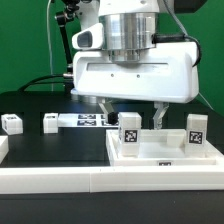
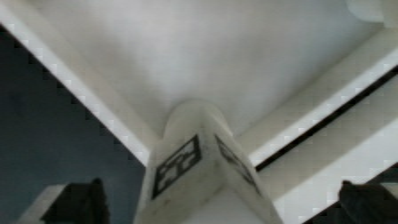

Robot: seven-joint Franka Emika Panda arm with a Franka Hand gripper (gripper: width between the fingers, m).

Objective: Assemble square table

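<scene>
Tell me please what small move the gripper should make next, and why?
Probably close the gripper on the upright leg: in the wrist view the leg stands centred between the open fingers, touching neither, on the table top.

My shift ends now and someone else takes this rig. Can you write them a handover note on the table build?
The end effector is open, straddling the first leg, which stands upright; the wrist view shows gaps on both sides.
The tabletop lies at the exterior view's right, and a second leg also stands on it.
A third leg and a fourth leg sit loose at the exterior view's left, beside the marker board.
Done: two legs are up on the top; how firmly they are seated cannot be told.
Left: probably the two loose legs.
</scene>
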